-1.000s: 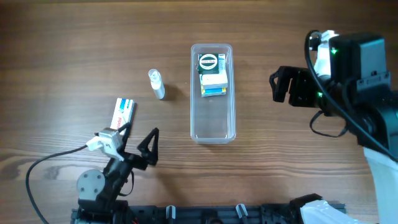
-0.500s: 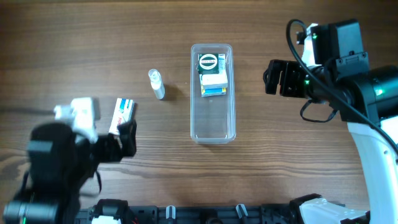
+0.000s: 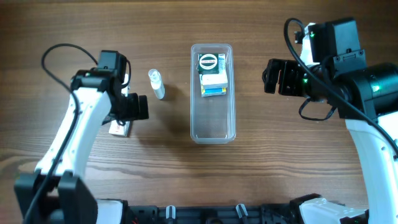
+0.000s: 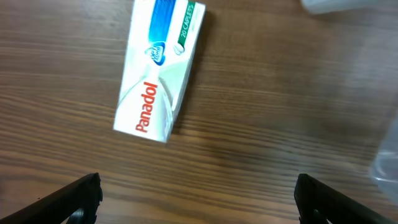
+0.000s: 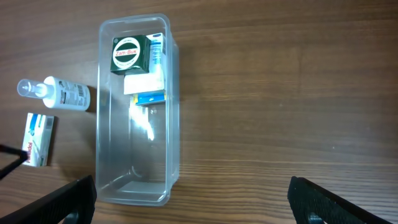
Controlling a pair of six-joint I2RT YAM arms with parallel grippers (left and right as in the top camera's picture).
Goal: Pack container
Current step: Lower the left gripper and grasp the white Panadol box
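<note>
Wooden tabletop (image 3: 186, 25) fills every view. Left gripper (image 4: 199, 199), jaws spread wide and only the tips in frame, hangs above the Panadol box (image 4: 160, 68), which the arm half hides from overhead. Right gripper (image 5: 193, 202), fingers likewise parted, sits right of the central container (image 3: 213, 118). Its far end holds a green box (image 3: 211, 62) overlapping a blue-and-white box (image 3: 214, 86). A small bottle (image 3: 157, 83) stands to the left.

A white Panadol box (image 4: 158, 71) lies flat on the brown wooden table (image 3: 186, 174); near it, a small clear spray bottle (image 3: 157, 84) stands upright.
</note>
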